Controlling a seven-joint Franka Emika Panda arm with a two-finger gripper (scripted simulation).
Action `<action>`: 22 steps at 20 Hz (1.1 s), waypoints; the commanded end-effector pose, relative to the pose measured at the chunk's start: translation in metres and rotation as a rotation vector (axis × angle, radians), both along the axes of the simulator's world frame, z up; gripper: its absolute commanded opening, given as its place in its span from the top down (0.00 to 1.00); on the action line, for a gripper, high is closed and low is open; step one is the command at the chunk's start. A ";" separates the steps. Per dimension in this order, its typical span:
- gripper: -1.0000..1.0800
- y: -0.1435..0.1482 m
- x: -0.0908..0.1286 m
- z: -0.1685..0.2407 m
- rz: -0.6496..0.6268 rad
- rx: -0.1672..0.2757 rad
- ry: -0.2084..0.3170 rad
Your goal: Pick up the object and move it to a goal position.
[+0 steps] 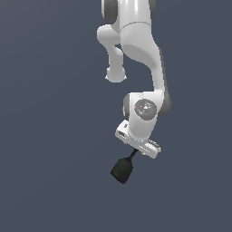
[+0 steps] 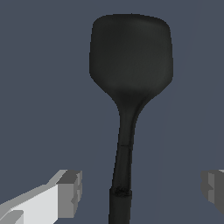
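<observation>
While the arm hung over the spatula, it looked to me like the reach-and-align step: the pick hadn't happened yet, so the goal move was still ahead.

Starting closest in, the wrist view showed the end effector [image 2: 141, 188] spread wide, one fingertip [image 2: 70, 188] on each side of the spatula [image 2: 129, 65] handle, with clear gaps between pads and handle. So it held nothing and touched nothing that I could see. The handle ran right down the middle between the fingers, slightly closer to one pad than the other, and the broad blade sat beyond them, farther from the camera.

Pulling back to the exterior view, the end effector [image 1: 136, 152] was pointed down and mostly hidden under the wrist, so that view didn't say much about the finger gap. The spatula [image 1: 122, 170] lay at roughly 7 o'clock from the wrist, the blade toward 7 and the thin handle running up toward 1 o'clock under the hand. Whether the fingers were already low enough to catch the handle, I couldn't tell.

My guess for the next move: drop the last bit if needed, close squarely on the thin handle, then lift. That handle is skinny and the blade is the heavy end, so I'd expect it to want to swivel in the grip if the pinch landed off-centre.
</observation>
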State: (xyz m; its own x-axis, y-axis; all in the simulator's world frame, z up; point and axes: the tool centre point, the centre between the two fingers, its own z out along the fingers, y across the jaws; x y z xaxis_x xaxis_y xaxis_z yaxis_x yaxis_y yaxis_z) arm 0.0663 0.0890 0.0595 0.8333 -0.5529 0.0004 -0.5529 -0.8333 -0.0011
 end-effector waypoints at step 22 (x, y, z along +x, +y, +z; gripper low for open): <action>1.00 0.000 0.000 -0.042 -0.003 -0.001 0.001</action>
State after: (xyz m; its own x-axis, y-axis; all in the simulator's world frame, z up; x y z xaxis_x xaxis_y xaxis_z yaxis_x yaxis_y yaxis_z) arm 0.0662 0.0896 0.0170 0.8316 -0.5554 -0.0005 -0.5554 -0.8316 -0.0003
